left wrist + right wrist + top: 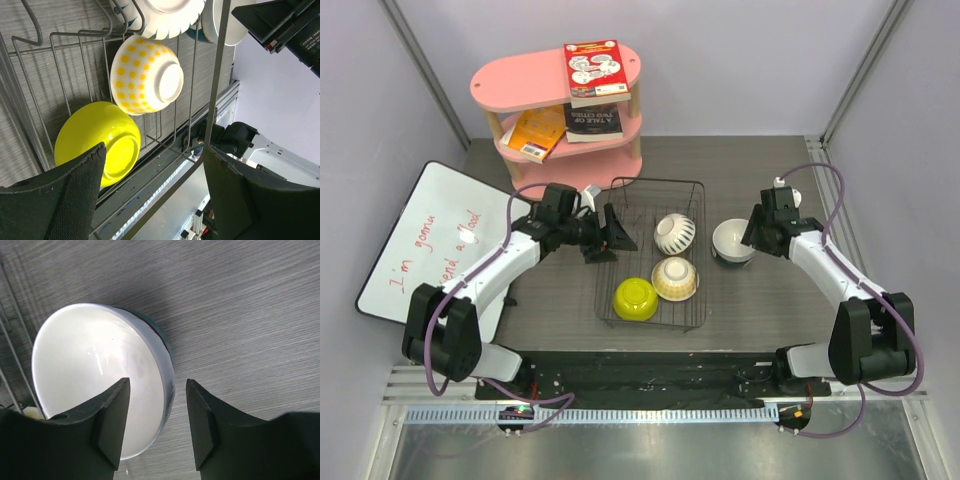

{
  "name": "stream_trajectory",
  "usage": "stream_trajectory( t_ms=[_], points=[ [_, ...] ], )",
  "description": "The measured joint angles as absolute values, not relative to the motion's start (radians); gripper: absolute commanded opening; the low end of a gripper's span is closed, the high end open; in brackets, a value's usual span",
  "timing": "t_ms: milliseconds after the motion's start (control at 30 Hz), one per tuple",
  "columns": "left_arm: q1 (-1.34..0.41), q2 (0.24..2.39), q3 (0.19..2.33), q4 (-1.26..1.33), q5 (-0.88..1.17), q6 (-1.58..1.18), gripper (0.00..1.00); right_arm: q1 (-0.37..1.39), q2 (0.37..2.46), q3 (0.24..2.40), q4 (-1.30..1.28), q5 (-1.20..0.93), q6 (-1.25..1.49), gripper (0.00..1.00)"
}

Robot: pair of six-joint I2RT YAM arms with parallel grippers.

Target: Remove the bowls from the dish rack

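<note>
The black wire dish rack [698, 215] stands mid-table. It holds a yellow-green bowl [635, 298], a cream bowl with yellow dots [674, 279] and a white ribbed bowl [674, 233], all overturned or tilted. A teal-and-white bowl [732, 241] stands upright on the table right of the rack. My right gripper [751, 234] is open, with one finger over the bowl's white inside [95, 375] and the other outside its rim, not touching it. My left gripper [611, 239] is open at the rack's left side. The left wrist view shows the yellow-green bowl [97, 137], the dotted bowl [145, 75] and a rack wire [216, 85] running between the fingers.
A pink three-tier shelf [510, 82] with books stands at the back left. A whiteboard [420, 245] with red writing lies at the table's left edge. Grey walls close in both sides. The metal frame rail [640, 412] runs along the near edge.
</note>
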State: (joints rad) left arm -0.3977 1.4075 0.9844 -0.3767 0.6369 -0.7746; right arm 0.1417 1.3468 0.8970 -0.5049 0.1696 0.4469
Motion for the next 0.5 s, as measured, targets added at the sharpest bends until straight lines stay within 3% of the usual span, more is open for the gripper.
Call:
stream_trajectory(
  t_ms=[100, 233, 400, 500],
  points=[
    [-0.398, 1.407, 0.984, -0.370, 0.638, -0.779, 0.78, 0.142, 1.320, 0.897, -0.505, 0.170, 0.446, 0.55],
    [-0.398, 1.407, 0.984, -0.366, 0.638, -0.781, 0.78, 0.142, 1.296, 0.896, -0.505, 0.170, 0.446, 0.43],
    [-0.398, 1.407, 0.984, -0.361, 0.639, -0.782, 0.78, 0.142, 1.298, 0.886, -0.509, 0.170, 0.446, 0.40],
    [-0.398, 1.407, 0.984, -0.360, 0.638, -0.782, 0.78, 0.142, 1.310, 0.886, -0.509, 0.170, 0.444, 0.19]
  ],
)
